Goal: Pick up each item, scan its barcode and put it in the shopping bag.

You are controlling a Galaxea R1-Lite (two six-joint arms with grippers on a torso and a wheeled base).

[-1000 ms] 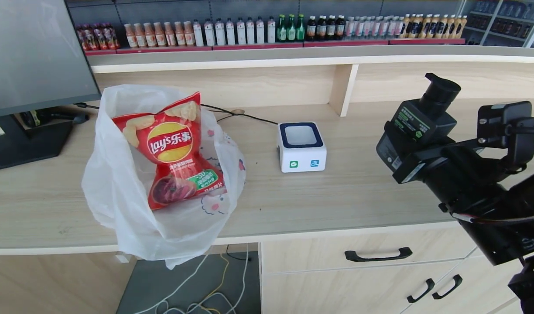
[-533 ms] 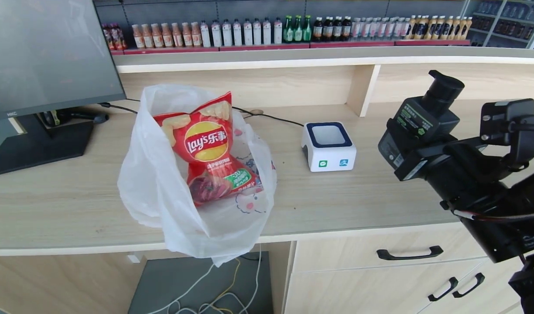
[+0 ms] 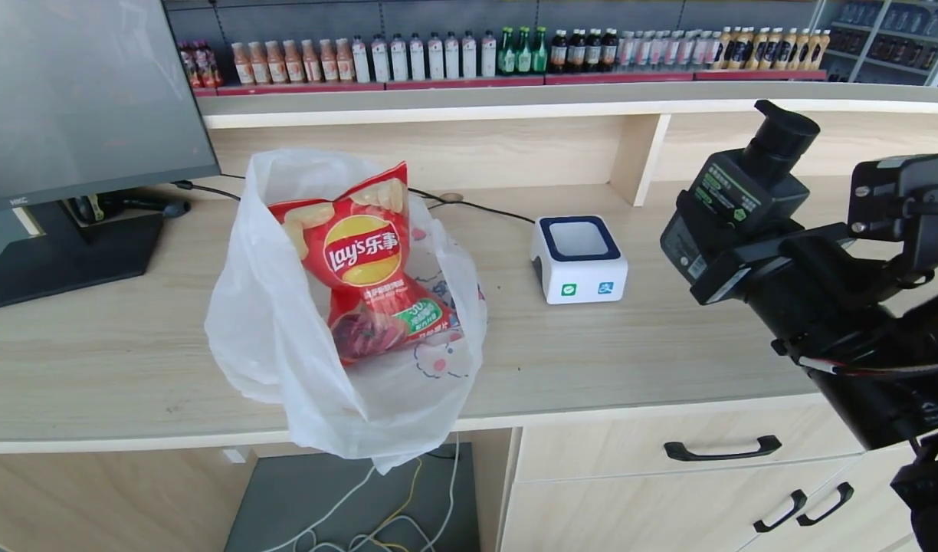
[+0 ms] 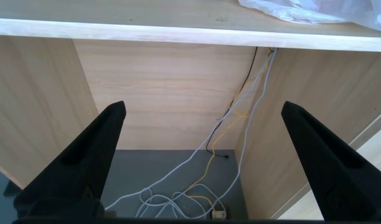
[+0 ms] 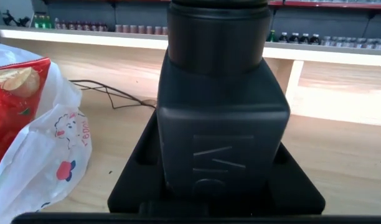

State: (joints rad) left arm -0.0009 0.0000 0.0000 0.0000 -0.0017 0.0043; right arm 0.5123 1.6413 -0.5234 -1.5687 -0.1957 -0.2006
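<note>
Looks like the scan step: our right gripper [image 3: 726, 261], fingers clenched on the dark bottle [image 3: 733, 201], sits right of the scanner [image 3: 578, 257], left gripper [image 4: 203, 109] fingers released; next we should face its barcode to the window.

Shop: bottle-stocked shelves [image 3: 454, 80] behind a checkout counter [image 3: 116, 360].

The wooden counter [image 3: 630, 345] carries the shopping bag [image 3: 262, 337], scanner [image 3: 578, 258] and monitor [image 3: 78, 92].

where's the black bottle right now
In the head view the black bottle is on the robot's right, held in the right tool above the counter, just right of the white scanner.
</note>
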